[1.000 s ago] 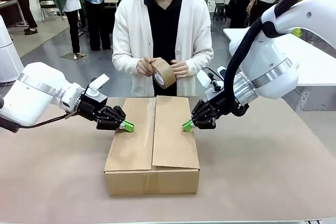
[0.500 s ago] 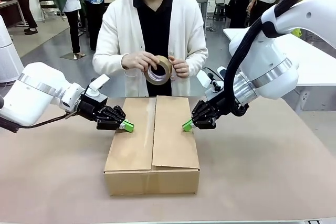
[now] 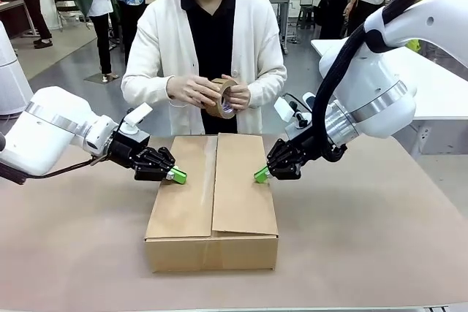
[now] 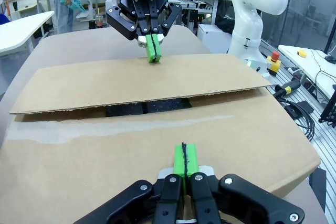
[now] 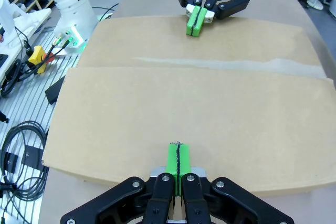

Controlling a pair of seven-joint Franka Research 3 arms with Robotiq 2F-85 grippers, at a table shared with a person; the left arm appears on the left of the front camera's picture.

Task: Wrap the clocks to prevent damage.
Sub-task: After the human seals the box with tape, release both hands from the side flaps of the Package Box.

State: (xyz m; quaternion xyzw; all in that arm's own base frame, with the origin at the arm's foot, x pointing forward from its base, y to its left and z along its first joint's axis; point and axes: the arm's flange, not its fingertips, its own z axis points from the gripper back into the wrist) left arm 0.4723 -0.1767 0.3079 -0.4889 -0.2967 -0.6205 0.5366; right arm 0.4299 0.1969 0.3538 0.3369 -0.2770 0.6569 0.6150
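Resting on the cardboard box [image 3: 212, 202] at mid-worktop [image 3: 365, 239], the left claw [image 3: 175, 176] and the right claw [image 3: 261, 174] are each pinched tight together and empty, their tips on the left and right flaps about midway along the box. Behind the box, a person [image 3: 212, 49] grips a brown tape roll [image 3: 223, 98].

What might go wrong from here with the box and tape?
One flap sits raised over the other, a dark gap beneath, so tape may seal unevenly. The left gripper and right gripper rest on the box only with shut tips near its edges; a flap might spring up. The person's hands, holding the tape roll, may get crowded between them.
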